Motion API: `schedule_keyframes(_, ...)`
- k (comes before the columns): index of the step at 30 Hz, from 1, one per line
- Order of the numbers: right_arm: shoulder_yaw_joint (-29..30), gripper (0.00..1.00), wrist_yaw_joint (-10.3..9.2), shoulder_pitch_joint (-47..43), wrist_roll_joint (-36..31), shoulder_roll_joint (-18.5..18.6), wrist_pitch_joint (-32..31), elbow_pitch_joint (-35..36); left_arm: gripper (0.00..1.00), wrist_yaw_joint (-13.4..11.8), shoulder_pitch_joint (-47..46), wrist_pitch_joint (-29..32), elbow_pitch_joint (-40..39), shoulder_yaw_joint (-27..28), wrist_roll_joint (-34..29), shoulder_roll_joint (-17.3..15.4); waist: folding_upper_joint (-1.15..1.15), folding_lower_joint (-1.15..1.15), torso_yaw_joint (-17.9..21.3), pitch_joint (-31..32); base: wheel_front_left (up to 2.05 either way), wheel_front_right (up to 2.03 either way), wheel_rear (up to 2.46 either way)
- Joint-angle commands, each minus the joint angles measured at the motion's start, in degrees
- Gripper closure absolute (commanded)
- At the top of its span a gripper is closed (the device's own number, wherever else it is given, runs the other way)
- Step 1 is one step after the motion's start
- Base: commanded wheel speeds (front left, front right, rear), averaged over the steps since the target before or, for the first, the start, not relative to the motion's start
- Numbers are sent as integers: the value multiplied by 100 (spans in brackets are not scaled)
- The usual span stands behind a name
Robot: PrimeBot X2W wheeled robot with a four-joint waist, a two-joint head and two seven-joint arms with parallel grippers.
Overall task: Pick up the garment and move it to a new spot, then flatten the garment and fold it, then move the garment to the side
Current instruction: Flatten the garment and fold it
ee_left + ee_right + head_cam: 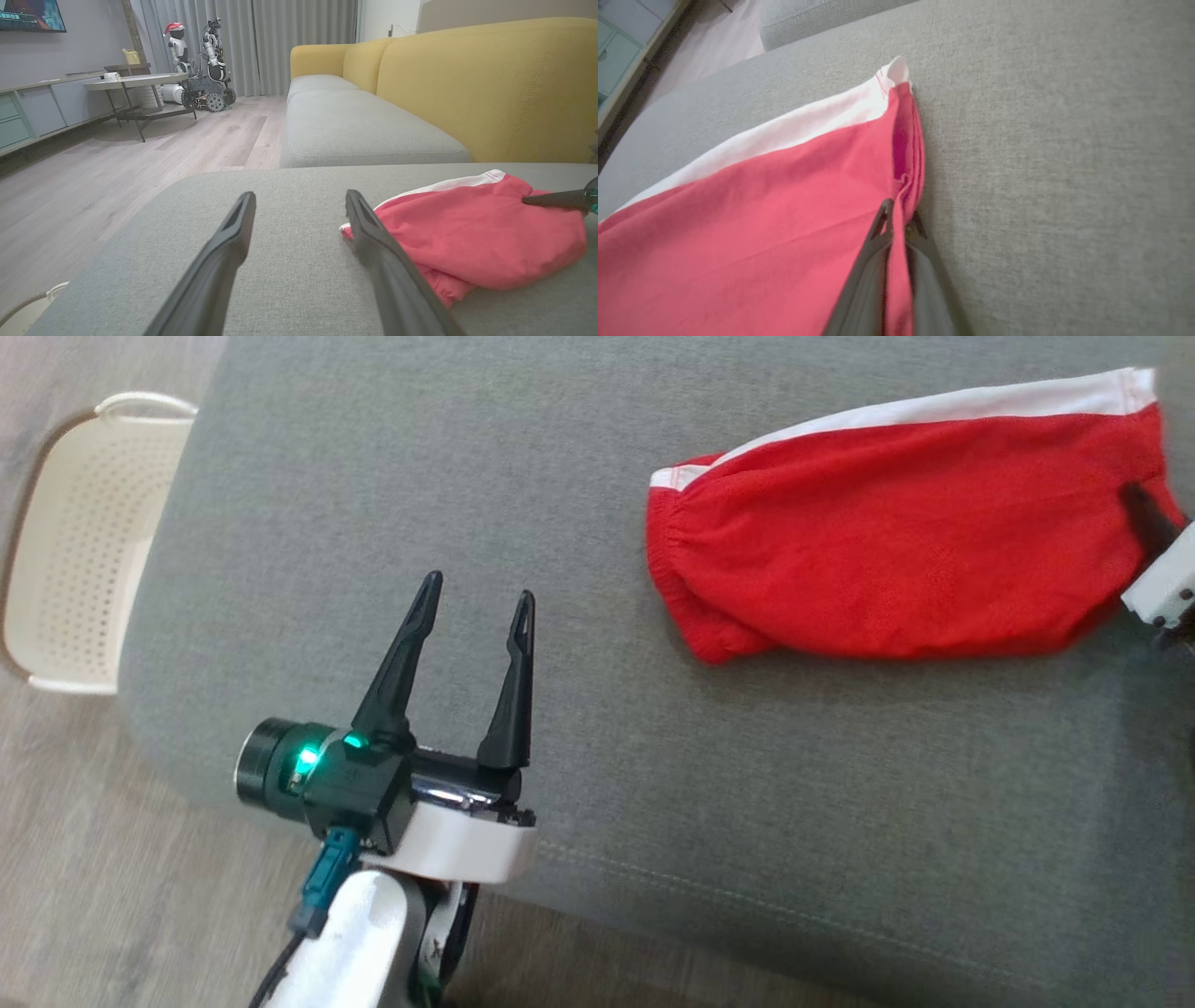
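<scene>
The garment (906, 541) is a pair of red shorts with a white side stripe, lying folded lengthwise on the grey sofa cushion (597, 775) at the upper right. My right gripper (1141, 509) is shut on the garment's right-hand edge; in the right wrist view its fingers (878, 242) pinch a fold of red cloth (752, 224) between them. My left gripper (476, 607) stands open over bare cushion, well to the left of the garment, holding nothing. In the left wrist view the garment (476, 238) lies just right of the open left gripper (299, 205).
A cream perforated laundry basket (75, 551) stands on the wooden floor off the cushion's left edge. A yellow sofa back (486, 84) and more grey seats run behind. A round table (135, 84) and another robot (205, 65) stand far across the room.
</scene>
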State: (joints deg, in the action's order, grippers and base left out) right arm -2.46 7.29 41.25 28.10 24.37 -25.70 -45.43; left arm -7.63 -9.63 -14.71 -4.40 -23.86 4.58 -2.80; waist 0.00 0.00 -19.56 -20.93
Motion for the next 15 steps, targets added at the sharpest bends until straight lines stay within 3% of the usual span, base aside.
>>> schedule_keyframes(1,-108,100,20,-38,123,56,181,228,0,-30,-123,-29,-234,189,-87,-12,0,0,123,52,0,0,0)
schedule_keyframes(8,-109,100,20,-125,164,326,404,456,0,-5,-37,-29,-244,312,-159,-14,0,0,557,195,0,0,0)
schedule_keyframes(15,-217,100,20,-154,-268,741,349,780,0,76,28,-29,-204,354,-217,-17,0,0,921,374,0,0,0)
